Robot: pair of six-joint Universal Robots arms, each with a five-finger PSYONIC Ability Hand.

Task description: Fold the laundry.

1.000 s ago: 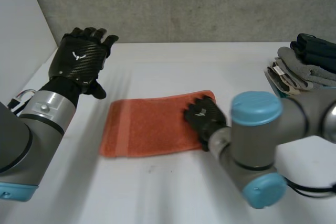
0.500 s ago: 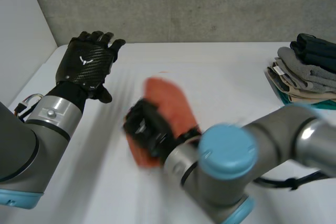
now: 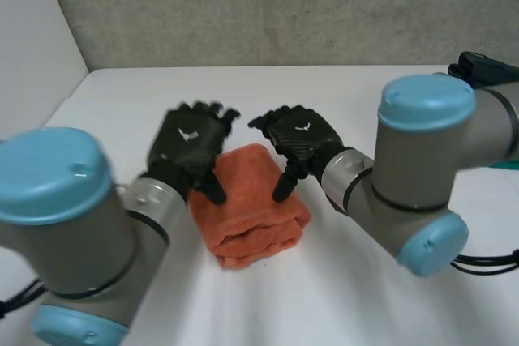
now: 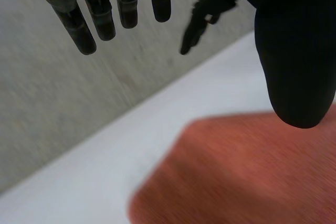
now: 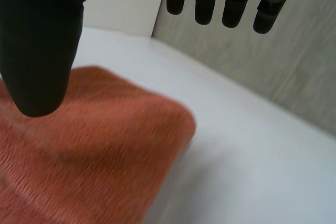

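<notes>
Towel [image 3: 255, 220], orange, lies folded into a thick bundle in the middle of the counter [image 3: 146, 87], so you can likely count this piece as nearly done. Your left robot hand [image 3: 188, 145] and right robot hand [image 3: 300, 137] hover over its two sides, fingers spread, holding nothing. What's probably left for you is squaring its uneven edges.

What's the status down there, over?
Left robot hand open, right robot hand open, both over the orange towel. Towel folded on table. Nothing blocking.
</notes>
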